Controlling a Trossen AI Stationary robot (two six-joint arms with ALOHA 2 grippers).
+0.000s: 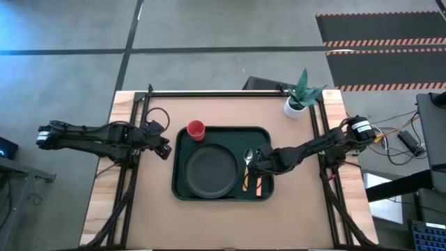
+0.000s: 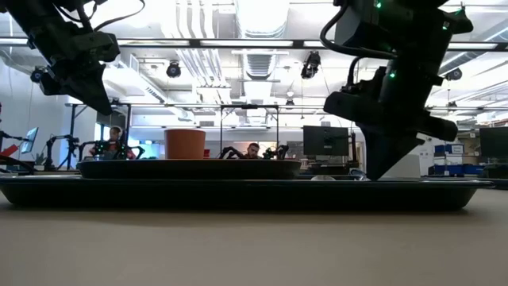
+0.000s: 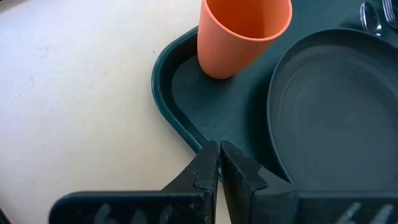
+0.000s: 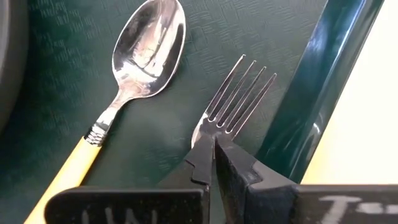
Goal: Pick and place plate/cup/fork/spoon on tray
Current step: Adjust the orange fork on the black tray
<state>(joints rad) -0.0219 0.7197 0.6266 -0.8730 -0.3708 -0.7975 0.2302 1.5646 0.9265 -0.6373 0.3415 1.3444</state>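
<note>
The right gripper (image 4: pixel 214 158) pinches the fork (image 4: pixel 233 99) beside the spoon (image 4: pixel 146 53) in the tray (image 1: pixel 182 139). The left gripper (image 3: pixel 219 165) has its fingers pressed together, holding nothing.

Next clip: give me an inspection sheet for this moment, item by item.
Surface: tan table.
Job's things: tray carries the plate, cup, spoon and fork.
Clutter: potted plant at the far right corner.
Grippers: right tool shut on the fork's neck; left tool shut, empty, over the tray's left rim.
Cables: loops at both wrists.
Surroundings: people at desks beyond the table.
</note>
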